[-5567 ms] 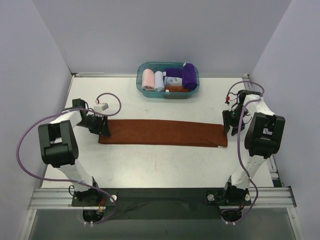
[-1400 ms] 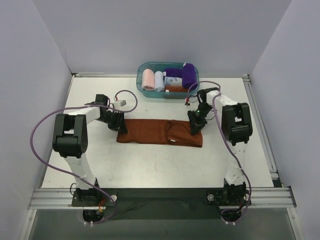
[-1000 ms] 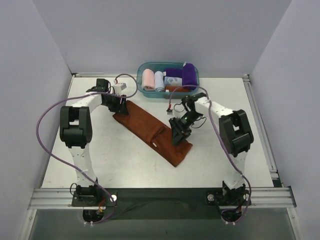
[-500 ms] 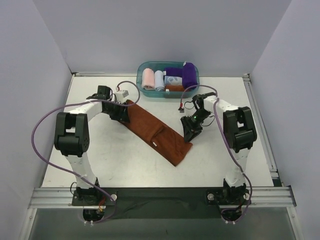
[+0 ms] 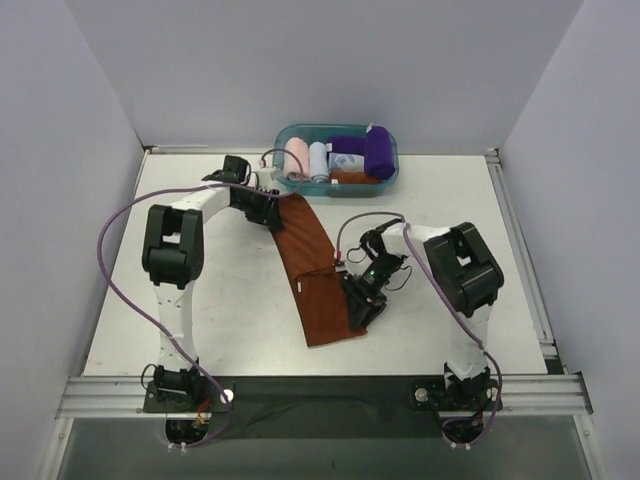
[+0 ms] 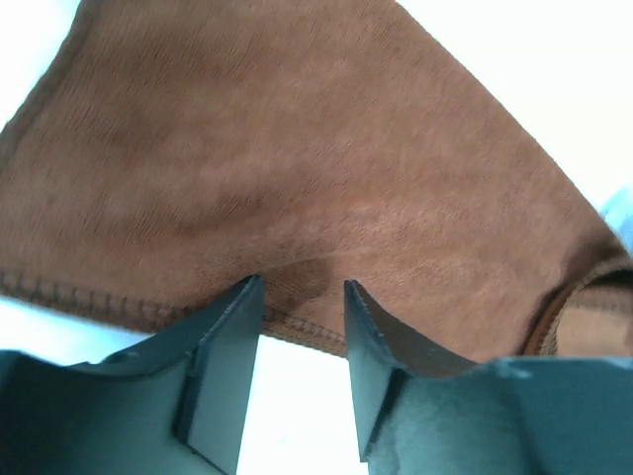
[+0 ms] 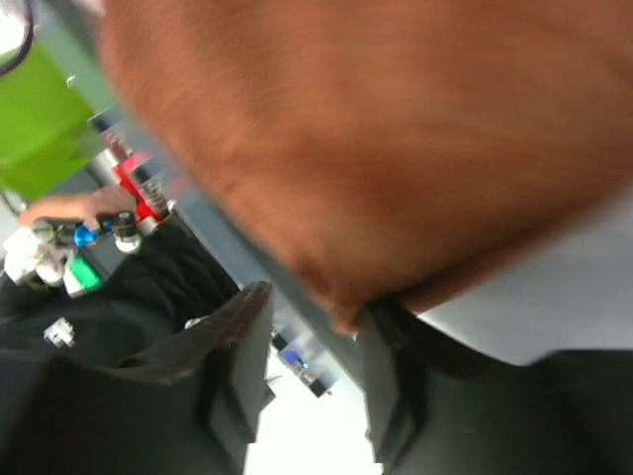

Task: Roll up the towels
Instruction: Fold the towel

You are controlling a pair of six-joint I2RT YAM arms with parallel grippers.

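The purple towel point(image 5: 379, 152) is sitting rolled inside the teal basket point(image 5: 283, 160), at the end of it nearer the right arm, next to the small rolled cloths point(image 5: 307, 160). So 1 of the 2 towels is looking finished.

The rust-brown towel point(image 5: 305, 255) is lying on the bench point(image 5: 220, 300) as a long curved strip. It is starting just in front of the basket and running away from it toward the arm bases. Its end farthest from the basket is lying doubled over, but no roll is showing anywhere along it, so the rolling of this second towel is, by my judgement, not yet begun. The strip is probably being lined up first.

The left pincer point(image 5: 272, 212) is sitting at the towel end just in front of the basket. In its wrist view the fingers point(image 6: 227, 346) are standing a little apart with the hem at their tips, and I cannot tell whether they are biting it. The right pincer point(image 5: 362, 303) is working at the end farthest from the basket, and its wrist view is showing the edge of the brown cloth at its parted tips.
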